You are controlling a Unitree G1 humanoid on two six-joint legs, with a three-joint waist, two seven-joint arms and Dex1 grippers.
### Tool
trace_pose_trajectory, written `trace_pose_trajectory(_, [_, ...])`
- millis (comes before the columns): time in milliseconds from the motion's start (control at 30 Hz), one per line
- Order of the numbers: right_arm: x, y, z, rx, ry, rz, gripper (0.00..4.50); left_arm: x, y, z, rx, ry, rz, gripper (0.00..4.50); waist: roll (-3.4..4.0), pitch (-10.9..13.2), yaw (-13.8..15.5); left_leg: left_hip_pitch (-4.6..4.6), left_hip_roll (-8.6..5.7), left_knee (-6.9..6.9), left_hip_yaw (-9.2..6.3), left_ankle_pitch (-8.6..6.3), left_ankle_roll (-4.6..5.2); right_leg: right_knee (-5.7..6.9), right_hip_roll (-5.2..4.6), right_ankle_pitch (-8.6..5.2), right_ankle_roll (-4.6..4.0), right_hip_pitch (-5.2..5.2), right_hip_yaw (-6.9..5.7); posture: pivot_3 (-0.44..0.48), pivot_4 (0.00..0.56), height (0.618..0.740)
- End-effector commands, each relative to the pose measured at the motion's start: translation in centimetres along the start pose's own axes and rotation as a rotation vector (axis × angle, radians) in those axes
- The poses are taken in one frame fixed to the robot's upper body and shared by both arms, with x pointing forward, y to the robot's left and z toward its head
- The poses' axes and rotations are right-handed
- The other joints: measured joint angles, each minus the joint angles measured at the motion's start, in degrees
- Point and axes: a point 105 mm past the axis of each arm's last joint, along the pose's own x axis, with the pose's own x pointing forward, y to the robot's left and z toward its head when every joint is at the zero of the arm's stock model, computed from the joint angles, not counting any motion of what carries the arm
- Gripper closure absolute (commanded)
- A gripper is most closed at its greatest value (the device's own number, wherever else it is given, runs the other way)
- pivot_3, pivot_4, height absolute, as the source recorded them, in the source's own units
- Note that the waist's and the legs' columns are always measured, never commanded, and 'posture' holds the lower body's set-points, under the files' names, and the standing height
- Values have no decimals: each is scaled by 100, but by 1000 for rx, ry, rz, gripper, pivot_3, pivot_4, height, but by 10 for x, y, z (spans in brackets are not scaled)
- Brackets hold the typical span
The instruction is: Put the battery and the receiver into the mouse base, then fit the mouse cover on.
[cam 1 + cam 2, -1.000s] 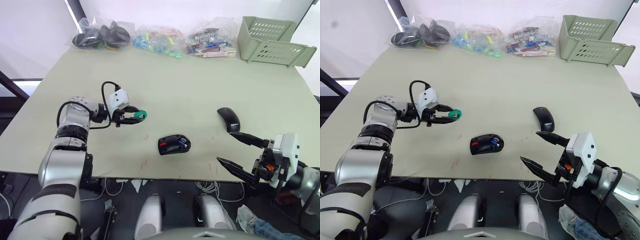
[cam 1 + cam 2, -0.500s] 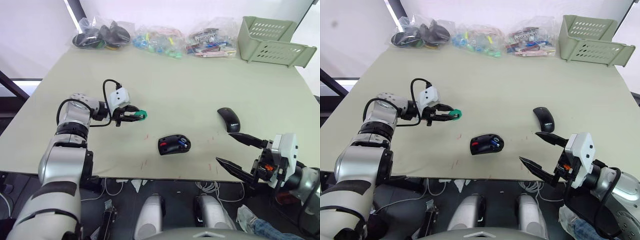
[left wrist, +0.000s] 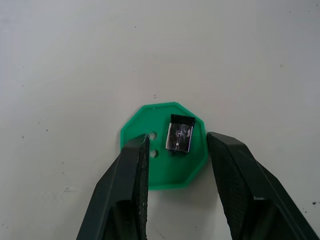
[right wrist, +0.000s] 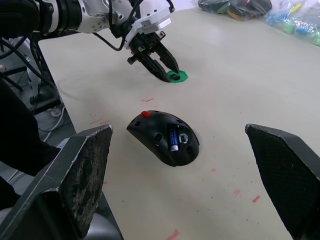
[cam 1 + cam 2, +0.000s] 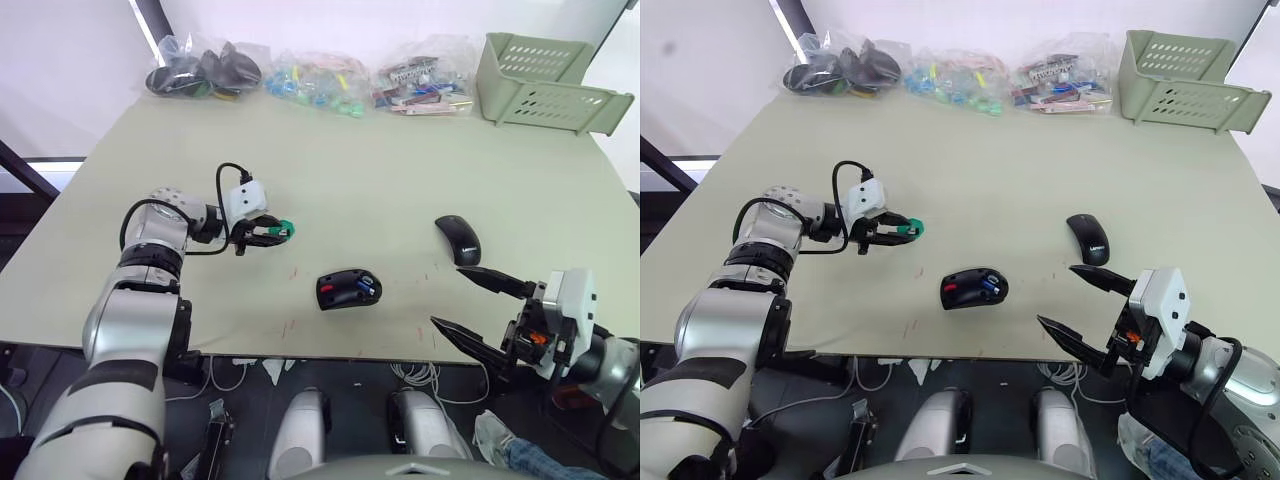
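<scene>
Black right gripper [image 5: 1085,312], spread wide, off the bench [image 5: 400,190] front edge. Mouse base [image 5: 348,290] mid-bench, battery [image 4: 172,139] seated inside. Mouse cover [image 5: 457,240] to its right. Left gripper [image 3: 175,157], parted, straddles green disc [image 3: 160,167] carrying the receiver [image 3: 180,132].

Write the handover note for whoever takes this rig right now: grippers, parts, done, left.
Left gripper: open, fingers either side of the receiver, which lies on a green disc on the table; not gripped.
Right gripper: open, holding nothing, at the table's near edge.
Mouse base: mid-table, open side up, battery already in it.
Mouse cover: on the table, to the right of the base.
Done: battery in.
Left: pick the receiver, seat it in the base, fit the cover.
</scene>
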Motion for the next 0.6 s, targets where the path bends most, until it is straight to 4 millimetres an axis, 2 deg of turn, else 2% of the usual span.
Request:
trace_pose_trajectory(33, [0, 5, 10, -38, -36, 7, 0, -6, 8, 16, -6, -67, 18, 2536, 0, 0, 0, 0, 0, 0, 0, 0, 0, 0, 0, 0, 0, 0, 0, 0, 150, 740])
trace_pose_trajectory(233, [1, 5, 10, -37, -38, 9, 0, -10, 12, 18, -47, -85, 38, 2536, 0, 0, -2, 0, 0, 0, -1, 0, 0, 0, 1, 0, 0, 0, 0, 0, 150, 740])
trace_pose_trajectory(600, [2, 7, 10, -33, -40, 10, 0, -11, 14, 13, -5, -37, 57, 2536, 0, 0, -1, 0, 0, 0, -1, 0, 0, 1, 1, 0, 0, 0, 0, 0, 150, 740])
